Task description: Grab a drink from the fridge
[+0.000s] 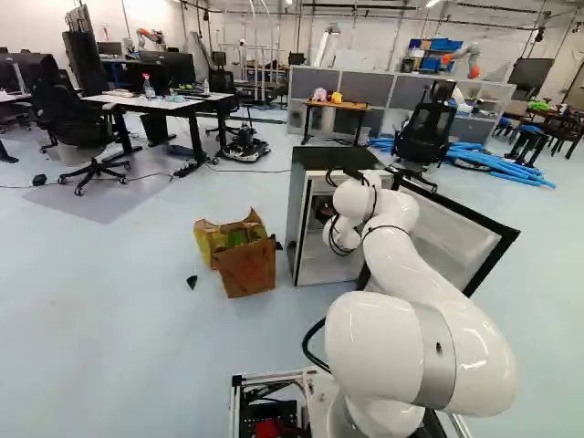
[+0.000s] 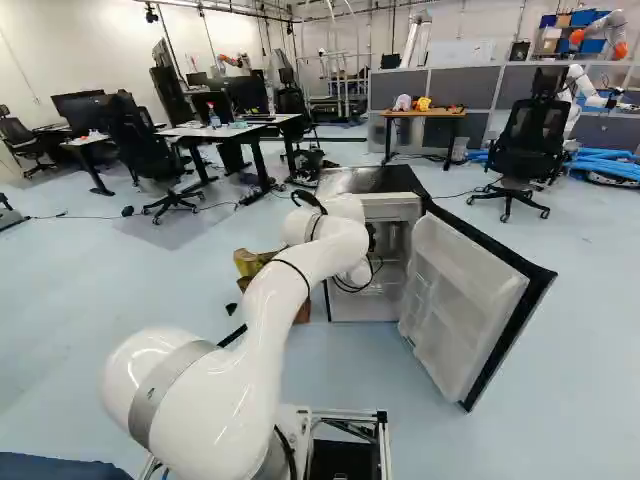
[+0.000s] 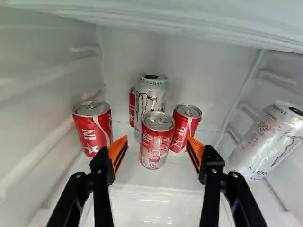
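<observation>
In the left base view my gripper [image 1: 324, 212] shows only as a dark part inside the fridge [image 1: 294, 219]; its door [image 2: 462, 305] hangs open. The wrist view shows the gripper [image 3: 156, 150] open, a small red can [image 3: 156, 140] standing ahead between its orange fingertips, touching neither. Close behind that can stand a tall silver-white can [image 3: 150, 97] and another red can [image 3: 186, 127]. One more red can [image 3: 93, 127] stands beside the left finger, near the side wall. A red can [image 3: 132, 108] is partly hidden behind the tall one. A large white can [image 3: 267, 142] leans, tilted, by the opposite wall.
The fridge's side walls [image 3: 38, 104] flank the gripper, and a pale ledge [image 3: 189, 16] runs above the cans. On the floor beside the fridge stands a brown paper bag [image 1: 246, 267]. An office chair [image 1: 426, 132] and a small table [image 1: 336, 106] are behind it.
</observation>
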### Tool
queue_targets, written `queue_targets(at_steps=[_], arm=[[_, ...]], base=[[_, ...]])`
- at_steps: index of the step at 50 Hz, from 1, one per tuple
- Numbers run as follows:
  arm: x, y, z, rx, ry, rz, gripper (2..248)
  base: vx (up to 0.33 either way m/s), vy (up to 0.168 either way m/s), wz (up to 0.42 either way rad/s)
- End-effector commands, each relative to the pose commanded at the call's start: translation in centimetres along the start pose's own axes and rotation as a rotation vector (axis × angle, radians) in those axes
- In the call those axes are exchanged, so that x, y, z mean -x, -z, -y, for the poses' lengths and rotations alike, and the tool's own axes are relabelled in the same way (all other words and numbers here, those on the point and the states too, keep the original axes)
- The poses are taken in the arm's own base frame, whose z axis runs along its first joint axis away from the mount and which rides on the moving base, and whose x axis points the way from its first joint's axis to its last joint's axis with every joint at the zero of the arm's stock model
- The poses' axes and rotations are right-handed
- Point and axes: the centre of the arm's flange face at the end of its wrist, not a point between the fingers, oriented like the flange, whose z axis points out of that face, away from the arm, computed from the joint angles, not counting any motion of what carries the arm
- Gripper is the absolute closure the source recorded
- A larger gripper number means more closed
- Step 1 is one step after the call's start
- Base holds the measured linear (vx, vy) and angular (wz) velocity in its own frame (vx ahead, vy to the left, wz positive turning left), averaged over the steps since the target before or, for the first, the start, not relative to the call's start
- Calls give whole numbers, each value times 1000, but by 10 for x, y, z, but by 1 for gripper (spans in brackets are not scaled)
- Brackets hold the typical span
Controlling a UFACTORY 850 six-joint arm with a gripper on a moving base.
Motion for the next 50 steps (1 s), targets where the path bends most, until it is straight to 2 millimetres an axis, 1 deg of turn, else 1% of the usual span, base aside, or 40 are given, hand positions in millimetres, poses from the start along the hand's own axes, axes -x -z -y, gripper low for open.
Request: queue_targets(at_steps=[19, 27, 28, 33, 34, 38, 39, 43, 44, 50], arm=[[3, -10, 0, 1, 10, -24, 69], [3, -10, 1, 1, 10, -26, 69], [3, -10, 1, 1, 10, -26, 79], [3, -10, 1, 1, 10, -26, 79], [3, -10, 1, 1, 10, -26, 117], [3, -10, 1, 1, 10, -26, 117], [3, -10, 1, 1, 10, -26, 150], [3, -10, 1, 1, 10, -26, 150], [3, -10, 1, 1, 10, -26, 158], [3, -10, 1, 1, 10, -26, 158]], base=[[0, 0, 0], [0, 0, 0], [0, 0, 0], [0, 0, 0], [0, 0, 0], [0, 0, 0], [0, 0, 0], [0, 0, 0], [0, 0, 0], [0, 0, 0]])
